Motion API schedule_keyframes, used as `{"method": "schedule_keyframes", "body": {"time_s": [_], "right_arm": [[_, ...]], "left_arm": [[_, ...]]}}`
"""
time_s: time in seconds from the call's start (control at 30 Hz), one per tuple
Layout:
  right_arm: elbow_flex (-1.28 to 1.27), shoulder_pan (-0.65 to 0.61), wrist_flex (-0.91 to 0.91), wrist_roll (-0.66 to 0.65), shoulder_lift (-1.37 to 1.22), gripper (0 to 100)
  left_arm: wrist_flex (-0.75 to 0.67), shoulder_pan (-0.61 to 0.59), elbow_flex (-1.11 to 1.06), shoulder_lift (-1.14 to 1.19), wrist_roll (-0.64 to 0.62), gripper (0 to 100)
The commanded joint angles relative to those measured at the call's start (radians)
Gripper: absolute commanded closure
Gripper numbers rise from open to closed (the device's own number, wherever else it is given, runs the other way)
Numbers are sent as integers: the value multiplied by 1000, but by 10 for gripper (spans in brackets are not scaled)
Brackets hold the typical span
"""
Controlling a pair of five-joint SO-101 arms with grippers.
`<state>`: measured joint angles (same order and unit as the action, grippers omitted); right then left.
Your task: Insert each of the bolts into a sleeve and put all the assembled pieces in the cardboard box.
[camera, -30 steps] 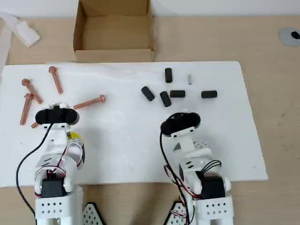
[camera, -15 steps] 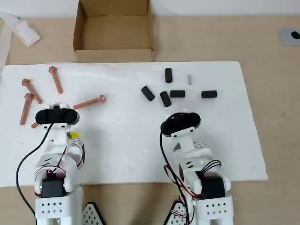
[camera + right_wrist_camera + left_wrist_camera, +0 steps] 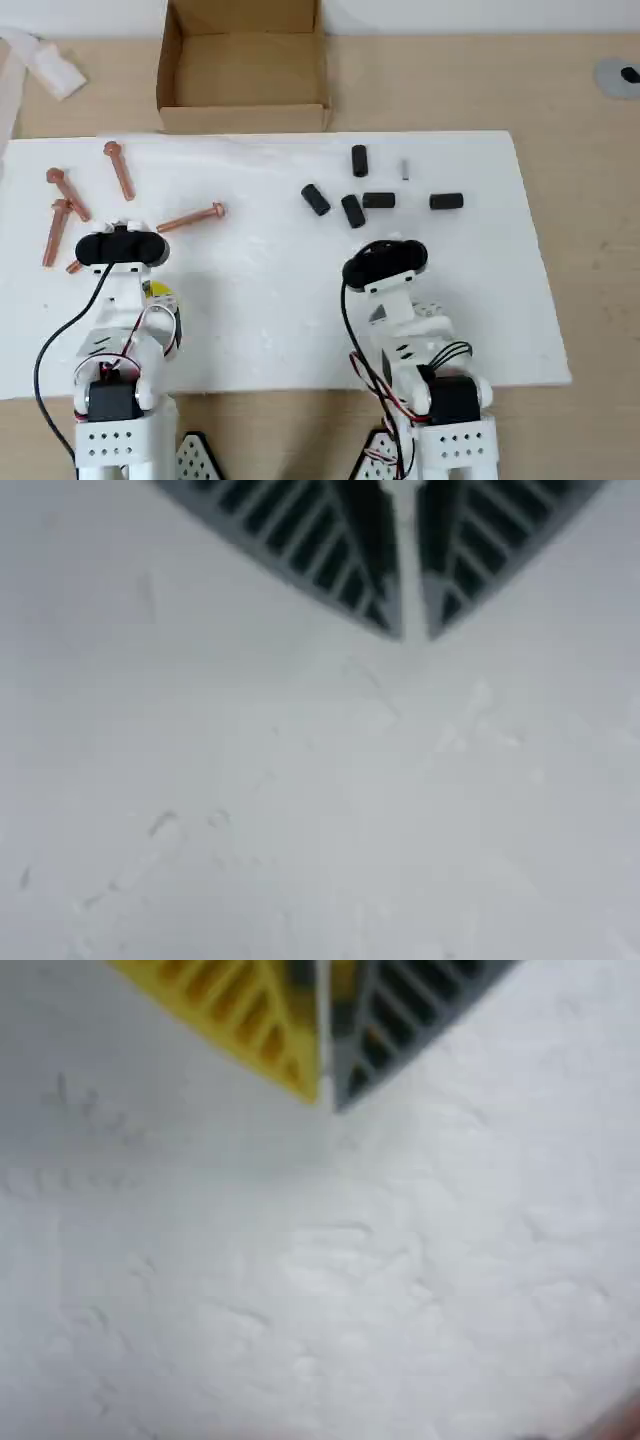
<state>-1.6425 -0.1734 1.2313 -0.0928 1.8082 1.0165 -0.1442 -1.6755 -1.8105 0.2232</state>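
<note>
Copper bolts (image 3: 120, 172) lie loose at the left of the white mat (image 3: 260, 300), black sleeves (image 3: 378, 200) right of centre, none joined or in the cardboard box (image 3: 243, 118) yet. Left gripper (image 3: 326, 1100) and right gripper (image 3: 415, 630) sit clenched on nothing above the mat, so next each must open over a part

Only the tip of one bolt (image 3: 73, 266) seen, rest under the left arm (image 3: 120, 248). Too small to tell: grey bit (image 3: 405, 169) beside the sleeves (image 3: 378, 200). Cut by picture edges: cardboard box (image 3: 243, 118) far wall, grey disc (image 3: 618, 77) far right.
</note>
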Motion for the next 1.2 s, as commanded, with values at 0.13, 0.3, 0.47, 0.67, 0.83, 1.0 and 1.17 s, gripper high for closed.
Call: {"method": "schedule_keyframes", "body": {"time_s": [0.13, 0.3, 0.47, 0.67, 0.83, 1.0, 1.17], "right_arm": [[-1, 1, -20, -2, 113, 988], [-1, 1, -20, -9, 113, 988], [19, 2, -11, 57, 110, 988], [142, 2, -17, 58, 45, 988], [392, 2, -18, 61, -252, 988], [797, 1, 14, 64, -725, 988], [1190, -4, 110, 63, -1148, 988]], "left_arm": [[-18, 6, 5, -10, 0, 994], [-12, -3, 6, -10, 2, 994], [-3, -12, 77, 2, 2, 994], [31, -152, 284, 203, -5, 946], [38, -166, 626, 611, -6, 927], [74, -166, 988, 1063, -8, 927], [132, -167, 1295, 1431, -3, 923]]}}
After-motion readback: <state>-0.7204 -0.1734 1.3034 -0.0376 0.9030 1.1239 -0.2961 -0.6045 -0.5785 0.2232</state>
